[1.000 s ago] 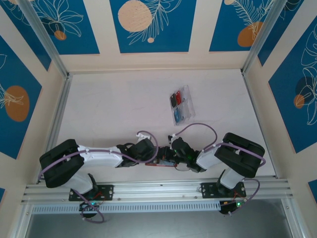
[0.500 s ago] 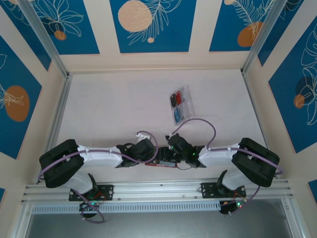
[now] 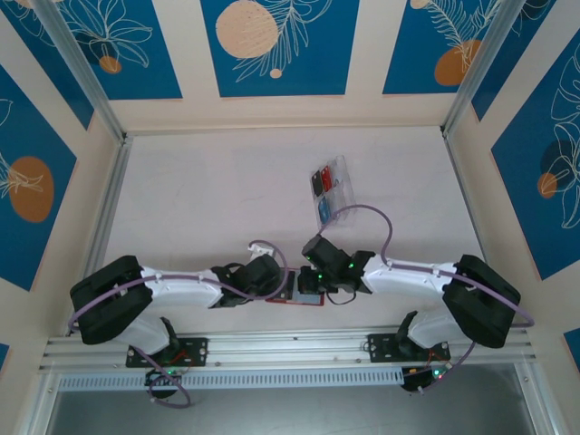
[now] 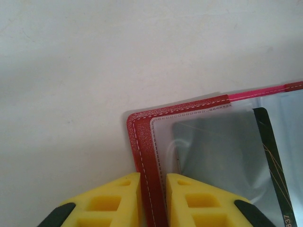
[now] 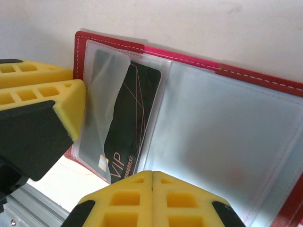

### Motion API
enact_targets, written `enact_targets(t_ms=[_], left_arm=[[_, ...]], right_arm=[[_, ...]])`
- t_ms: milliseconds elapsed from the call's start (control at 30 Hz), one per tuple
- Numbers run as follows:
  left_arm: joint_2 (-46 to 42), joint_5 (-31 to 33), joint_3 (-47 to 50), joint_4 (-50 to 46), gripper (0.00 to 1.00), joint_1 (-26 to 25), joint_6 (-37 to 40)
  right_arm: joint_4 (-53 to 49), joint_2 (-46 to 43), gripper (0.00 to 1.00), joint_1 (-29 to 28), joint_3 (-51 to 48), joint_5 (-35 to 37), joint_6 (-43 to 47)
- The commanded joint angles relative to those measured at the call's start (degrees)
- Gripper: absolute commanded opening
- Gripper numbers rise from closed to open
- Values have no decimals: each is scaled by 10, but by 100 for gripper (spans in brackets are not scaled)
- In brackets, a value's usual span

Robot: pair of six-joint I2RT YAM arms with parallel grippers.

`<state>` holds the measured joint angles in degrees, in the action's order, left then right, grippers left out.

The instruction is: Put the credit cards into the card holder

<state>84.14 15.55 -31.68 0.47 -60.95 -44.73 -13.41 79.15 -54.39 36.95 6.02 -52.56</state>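
The red card holder [image 5: 227, 75] lies open near the table's front edge, its clear sleeves facing up. A black credit card [image 5: 137, 118] marked VIP sits partly inside the left sleeve, its right side sticking out. My left gripper [image 4: 153, 198] is partly open over the card holder's [image 4: 142, 142] left red edge, and its yellow fingers [image 5: 42, 90] show at the left of the right wrist view. My right gripper [image 5: 152, 189] is shut with nothing between its fingers, tips just over the sleeves beside the black card's lower end. Both grippers [image 3: 276, 290] [image 3: 308, 285] meet over the holder [image 3: 294, 301].
A clear plastic tray [image 3: 343, 168] stands farther back, right of centre, holding a black card [image 3: 316, 184], a red card [image 3: 327, 179] and a blue card [image 3: 326, 211]. An aluminium rail [image 3: 290, 349] runs along the near edge, just in front of the holder.
The right arm's elbow swung out to the right and its fingers shifted slightly right over the holder. The left arm and the holder stayed put.
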Motion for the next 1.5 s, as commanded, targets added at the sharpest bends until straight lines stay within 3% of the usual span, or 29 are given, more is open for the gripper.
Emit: enact_targets(t_ms=[0,533,700,1000,1333,1467], left_arm=[[36,-50,27,-17,19,-11,-9],[55,-69,40,24,19,-15,-12],[45,-70,39,20,24,-16,-14],[11,-60,48,3,35,-17,-18],[-89,-53,88,-2,33,-7,-71],[-109,-63,87,-9,37,-2,-68]], right_arm=[[-40,35,0,1,24,7,20],[-8,114,0,-10,79,-15,27],[38,124,0,-10,68,-46,15],[87,147,10,-9,66,-67,3],[85,185,10,-1,68,-73,-8],[85,196,10,-2,77,-79,-5]])
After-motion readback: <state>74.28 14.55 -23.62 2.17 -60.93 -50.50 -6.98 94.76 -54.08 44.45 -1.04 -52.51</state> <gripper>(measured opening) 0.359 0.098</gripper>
